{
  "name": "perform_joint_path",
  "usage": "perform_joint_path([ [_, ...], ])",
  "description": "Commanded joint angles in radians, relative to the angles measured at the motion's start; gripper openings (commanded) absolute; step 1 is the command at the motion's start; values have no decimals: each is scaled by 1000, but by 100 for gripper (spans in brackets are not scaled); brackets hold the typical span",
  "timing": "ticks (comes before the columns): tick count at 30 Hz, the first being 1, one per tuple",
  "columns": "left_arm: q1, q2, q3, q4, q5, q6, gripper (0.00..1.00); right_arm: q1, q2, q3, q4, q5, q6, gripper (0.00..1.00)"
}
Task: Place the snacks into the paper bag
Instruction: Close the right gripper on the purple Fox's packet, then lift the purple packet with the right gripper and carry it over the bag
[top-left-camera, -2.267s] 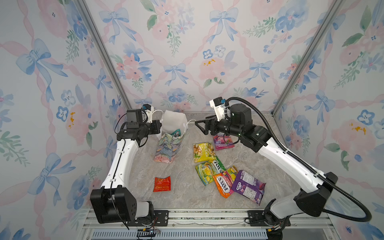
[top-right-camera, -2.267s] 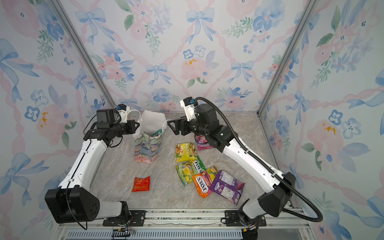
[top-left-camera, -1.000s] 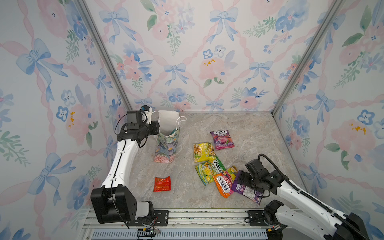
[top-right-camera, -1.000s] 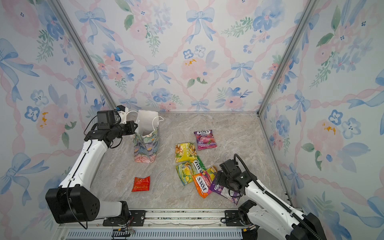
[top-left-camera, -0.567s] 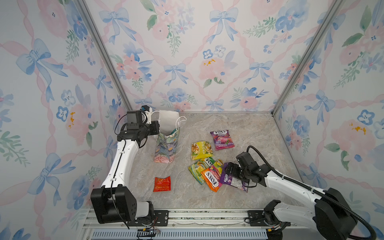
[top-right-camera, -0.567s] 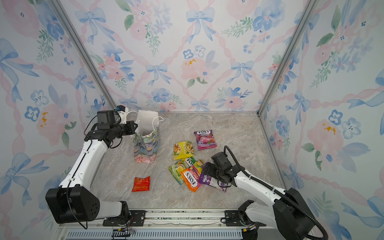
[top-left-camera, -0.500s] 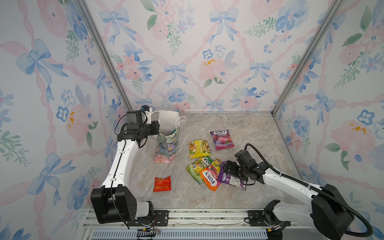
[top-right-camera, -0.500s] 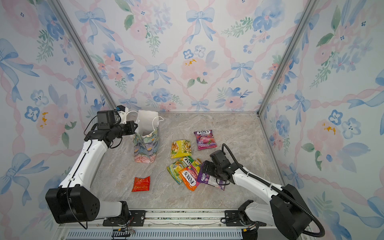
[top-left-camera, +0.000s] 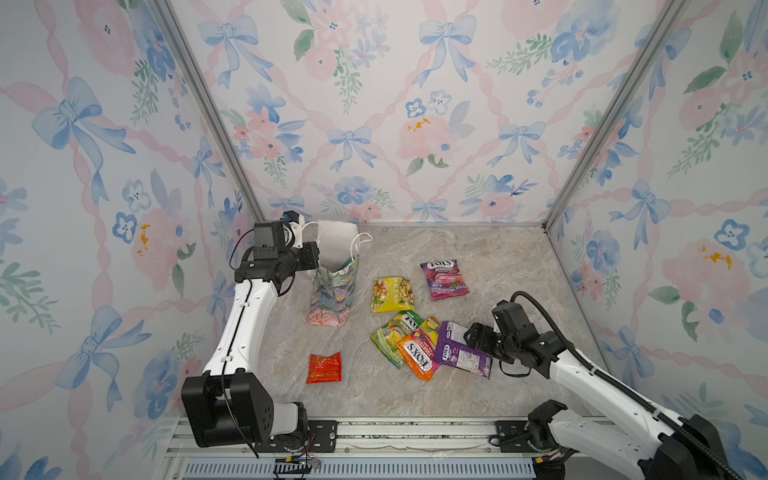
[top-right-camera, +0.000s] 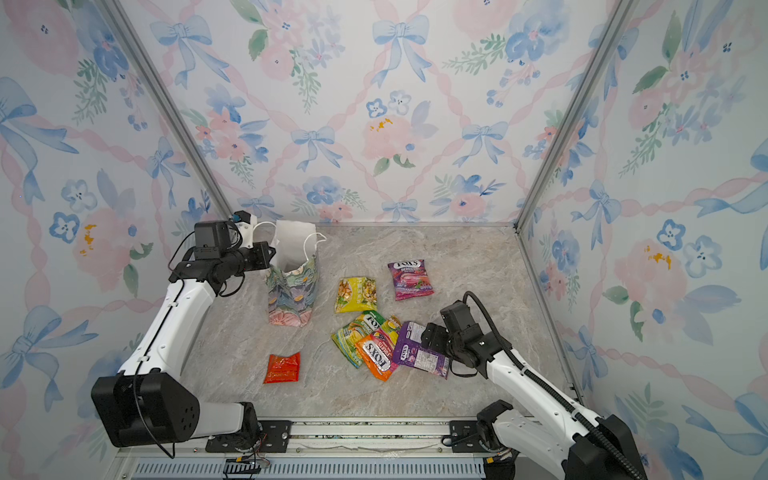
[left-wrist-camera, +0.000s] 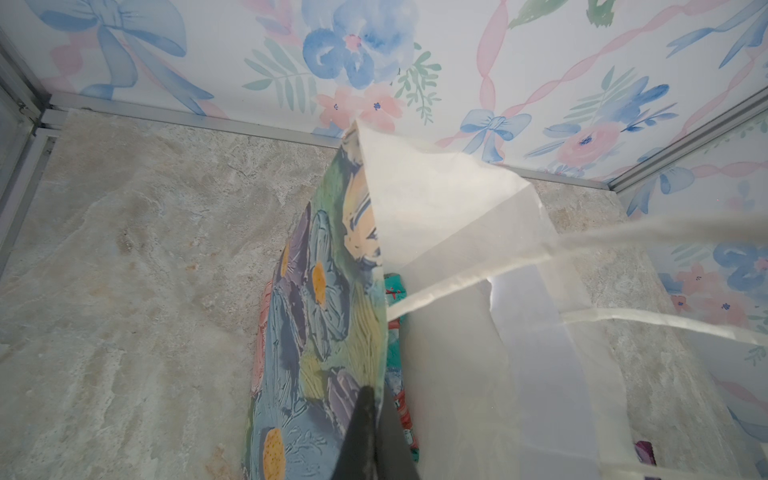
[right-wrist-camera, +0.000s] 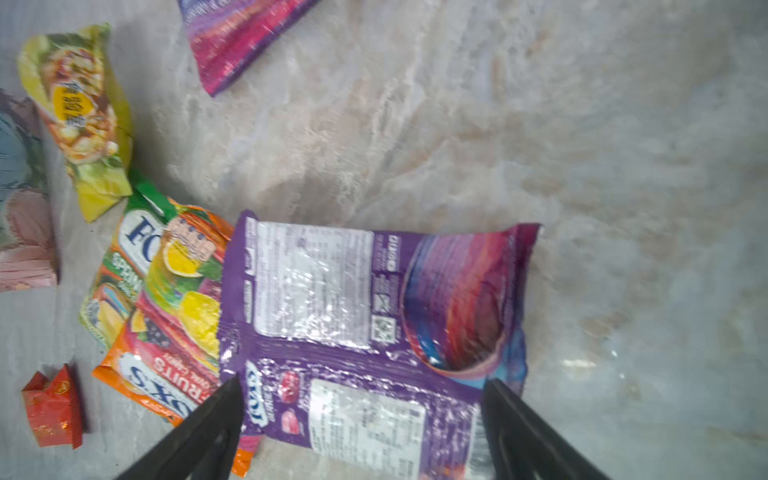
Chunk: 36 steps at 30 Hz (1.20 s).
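Right wrist view: your right gripper (right-wrist-camera: 362, 384) stands wide open and holds nothing. Its jaws straddle the near end of the purple packet (right-wrist-camera: 374, 299), which lies printed back up on the tabletop (right-wrist-camera: 582, 166). The spread looks set to take the packet across its width. Note that its edge overlaps the orange packet (right-wrist-camera: 166, 365), which in turn overlaps the green packet (right-wrist-camera: 120, 266). A careless close could drag those neighbours.

Left wrist view: your left gripper (left-wrist-camera: 370, 399) is clamped on the rim of the paper bag (left-wrist-camera: 324, 311), apparently to keep the mouth open and the bag upright. A teal packet (left-wrist-camera: 394, 291) shows inside.

In both top views the bag stands near the back left corner, well apart from the purple packet. Also loose on the tabletop: yellow packet (top-left-camera: 392, 294), second purple packet (top-left-camera: 444, 279), red-orange packet (top-left-camera: 324, 368).
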Motion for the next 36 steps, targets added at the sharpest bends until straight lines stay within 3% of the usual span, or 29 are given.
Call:
perform_joint_path([
  [1, 6, 23, -16, -18, 11, 15, 0, -23, -23, -59, -49, -8, 13, 90],
  [11, 6, 19, -18, -20, 7, 15, 0, -28, 42, -135, 75, -35, 46, 84],
  [15, 6, 20, -18, -19, 8, 15, 0, -27, 52, -158, 129, -40, 62, 71],
  [27, 6, 19, -17, -19, 17, 16, 0, -27, -18, -88, 89, 26, -14, 9],
  [30, 7, 23, -17, -18, 24, 15, 0, -25, -44, -18, 41, 54, -70, 3],
  [36, 6, 24, -16, -20, 25, 14, 0, -12, -38, 138, -17, 78, -166, 0],
])
